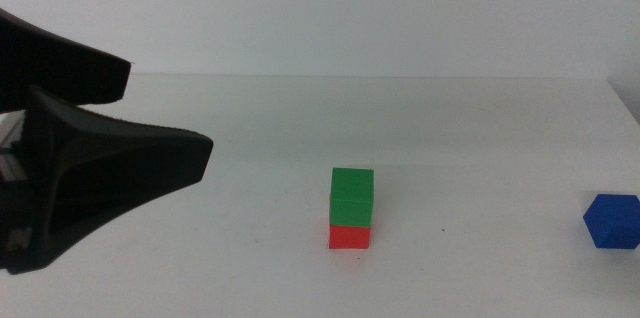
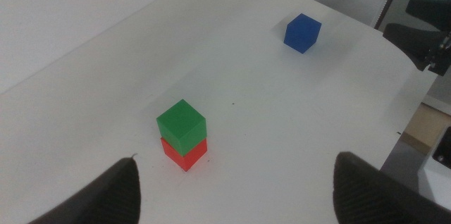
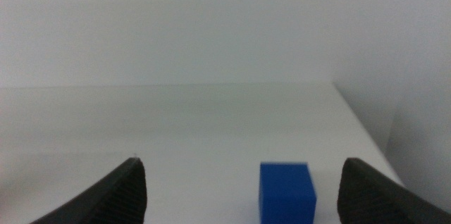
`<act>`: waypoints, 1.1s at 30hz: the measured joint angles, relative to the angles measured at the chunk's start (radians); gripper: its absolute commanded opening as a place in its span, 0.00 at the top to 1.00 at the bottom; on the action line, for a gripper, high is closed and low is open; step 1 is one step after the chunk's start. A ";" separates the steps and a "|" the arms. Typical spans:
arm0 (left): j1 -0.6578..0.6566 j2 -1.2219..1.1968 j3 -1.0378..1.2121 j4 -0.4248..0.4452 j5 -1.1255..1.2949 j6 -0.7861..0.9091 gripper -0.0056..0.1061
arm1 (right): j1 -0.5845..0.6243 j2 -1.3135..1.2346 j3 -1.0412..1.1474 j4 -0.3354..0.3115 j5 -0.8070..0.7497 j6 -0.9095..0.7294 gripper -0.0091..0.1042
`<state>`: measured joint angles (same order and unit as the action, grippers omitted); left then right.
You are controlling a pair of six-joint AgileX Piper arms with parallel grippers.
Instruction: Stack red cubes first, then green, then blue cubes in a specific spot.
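Observation:
A green cube (image 1: 352, 196) sits squarely on a red cube (image 1: 350, 236) on the white tabletop, near the middle. The same stack shows in the left wrist view, green cube (image 2: 182, 124) over red cube (image 2: 185, 154). My left gripper (image 1: 170, 115) hovers open and empty to the left of the stack, well apart from it; its jaws (image 2: 236, 159) stand wide. The blue cube (image 1: 612, 221) lies alone at the far right. My right gripper (image 3: 241, 162) is open and empty, with the blue cube (image 3: 287, 192) on the table just ahead of its jaws, a little off centre.
The table's right edge (image 3: 359, 129) runs close beside the blue cube (image 2: 302, 32). Dark parts of the other arm (image 2: 426, 30) show beyond that edge in the left wrist view. A plain white wall (image 1: 320, 8) stands behind the table.

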<state>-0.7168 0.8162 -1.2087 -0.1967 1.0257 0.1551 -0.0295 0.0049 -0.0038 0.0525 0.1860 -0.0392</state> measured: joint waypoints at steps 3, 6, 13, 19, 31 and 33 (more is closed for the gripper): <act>0.000 0.000 0.000 0.000 0.000 0.000 0.11 | 0.000 0.000 0.000 -0.005 -0.056 0.005 0.10; 0.000 0.000 0.000 0.000 0.000 0.000 0.11 | 0.000 0.019 -0.071 -0.017 -0.004 0.101 0.10; 0.000 -0.002 0.000 0.000 0.000 0.002 0.11 | 0.000 0.430 -0.593 -0.090 0.500 0.362 0.10; 0.000 -0.002 0.000 0.000 0.000 0.002 0.11 | 0.000 0.682 -0.867 -0.092 0.744 0.385 0.10; 0.000 -0.002 0.000 0.000 0.000 0.002 0.11 | -0.002 1.154 -1.109 -0.092 0.949 0.157 0.10; 0.000 -0.002 0.000 0.000 0.000 0.002 0.11 | -0.008 1.247 -1.138 -0.092 0.966 0.130 0.10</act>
<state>-0.7168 0.8145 -1.2087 -0.1967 1.0257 0.1570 -0.0375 1.2517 -1.1417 -0.0392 1.1524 0.0906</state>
